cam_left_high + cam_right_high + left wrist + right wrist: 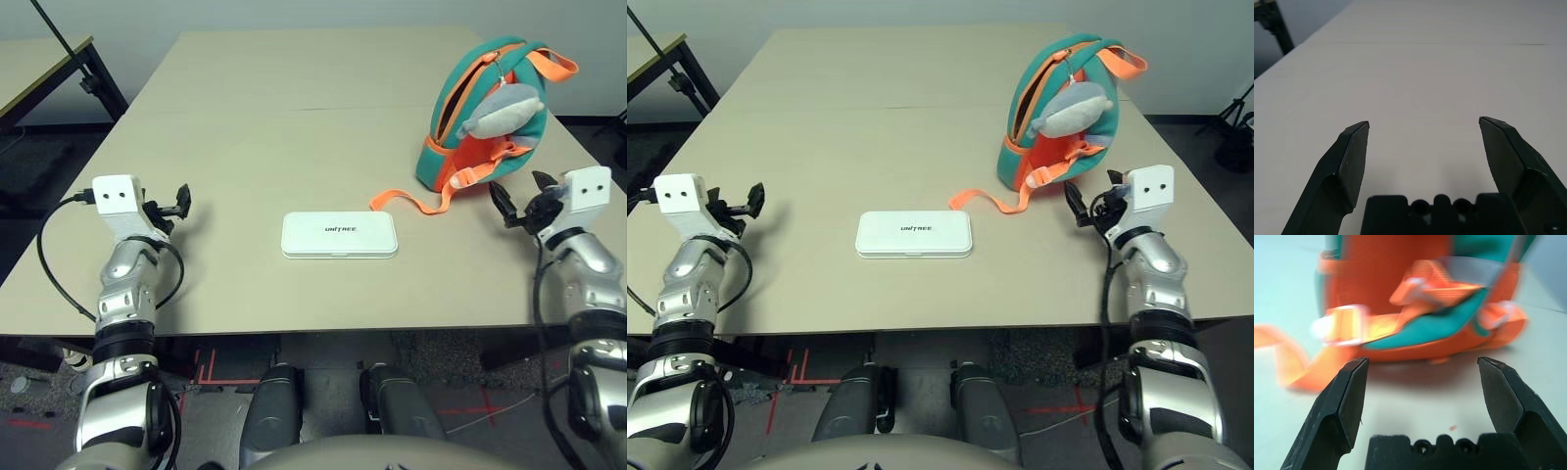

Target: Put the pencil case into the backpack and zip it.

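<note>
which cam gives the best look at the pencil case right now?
Left eye view: the pencil case lies flat near the table's front edge, whole outline and dark lettering unobstructed. The right eye view shows it equally whole. The right wrist view faces the backpack, and the left wrist view bare tabletop.

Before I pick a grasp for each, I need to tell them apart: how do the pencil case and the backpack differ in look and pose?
The pencil case is white, flat and hard-looking; the backpack is teal and orange fabric. The pencil case lies flat near the table's front middle; the backpack stands upright, farther back on the right. The pencil case is closed and much smaller; the backpack's top zip gapes open. Both rest on the table, untouched.
</note>
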Available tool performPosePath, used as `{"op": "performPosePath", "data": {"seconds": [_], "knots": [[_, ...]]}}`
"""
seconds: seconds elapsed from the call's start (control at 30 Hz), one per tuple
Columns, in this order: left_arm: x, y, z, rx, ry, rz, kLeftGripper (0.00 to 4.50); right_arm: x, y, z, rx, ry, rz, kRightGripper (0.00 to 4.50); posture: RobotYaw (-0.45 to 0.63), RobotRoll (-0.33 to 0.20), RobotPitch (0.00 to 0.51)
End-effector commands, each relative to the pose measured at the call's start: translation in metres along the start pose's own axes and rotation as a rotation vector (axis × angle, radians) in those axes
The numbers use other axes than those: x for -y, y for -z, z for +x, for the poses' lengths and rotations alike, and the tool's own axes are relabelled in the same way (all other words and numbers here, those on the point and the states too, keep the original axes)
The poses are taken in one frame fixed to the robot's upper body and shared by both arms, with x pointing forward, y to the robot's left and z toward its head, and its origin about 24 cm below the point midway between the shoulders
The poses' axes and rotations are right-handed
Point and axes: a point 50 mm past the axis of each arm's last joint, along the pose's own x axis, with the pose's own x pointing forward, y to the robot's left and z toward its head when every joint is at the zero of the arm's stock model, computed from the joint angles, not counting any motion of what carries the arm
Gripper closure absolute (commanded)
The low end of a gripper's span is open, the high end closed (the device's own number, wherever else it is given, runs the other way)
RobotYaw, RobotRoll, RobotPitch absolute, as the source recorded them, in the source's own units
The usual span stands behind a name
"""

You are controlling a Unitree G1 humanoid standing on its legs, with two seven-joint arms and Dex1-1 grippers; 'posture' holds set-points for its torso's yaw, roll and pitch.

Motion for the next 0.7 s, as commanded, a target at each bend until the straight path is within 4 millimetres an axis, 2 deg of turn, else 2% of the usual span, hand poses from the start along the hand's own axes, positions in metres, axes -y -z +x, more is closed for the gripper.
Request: {"op": "performPosePath", "data": {"seconds": [0.03,0.13,0.33,0.43,0.47,0.6,0.7], "knots": [[0.002,-0.010,0.005,-0.035,0.088,-0.047,0.00,-0.017,-0.013,-0.007,-0.085,-0.188,0.008,0.07,-0.11,0.000,0.087],[0.007,-0.019,0.009,-0.042,0.194,-0.143,0.00,-0.029,-0.027,-0.011,-0.119,-0.296,0.001,0.67,-0.13,0.000,0.088],[0.027,-0.031,0.011,-0.052,0.488,-0.416,0.00,-0.053,-0.039,-0.001,-0.158,-0.446,-0.060,3.00,-0.13,0.000,0.087],[0.045,-0.028,0.005,-0.155,0.681,-0.483,0.00,-0.061,-0.035,0.007,-0.195,-0.506,-0.102,4.22,-0.12,0.000,0.083],[0.050,-0.027,0.005,-0.189,0.723,-0.491,0.00,-0.063,-0.035,0.011,-0.197,-0.525,-0.115,4.48,-0.11,0.000,0.082],[0.058,-0.022,0.000,-0.353,0.848,-0.521,0.00,-0.069,-0.040,0.022,-0.201,-0.589,-0.179,4.48,-0.10,0.000,0.081],[0.060,-0.026,-0.001,-0.414,0.906,-0.572,0.00,-0.069,-0.041,0.026,-0.214,-0.626,-0.216,4.48,-0.10,0.000,0.081]]}}
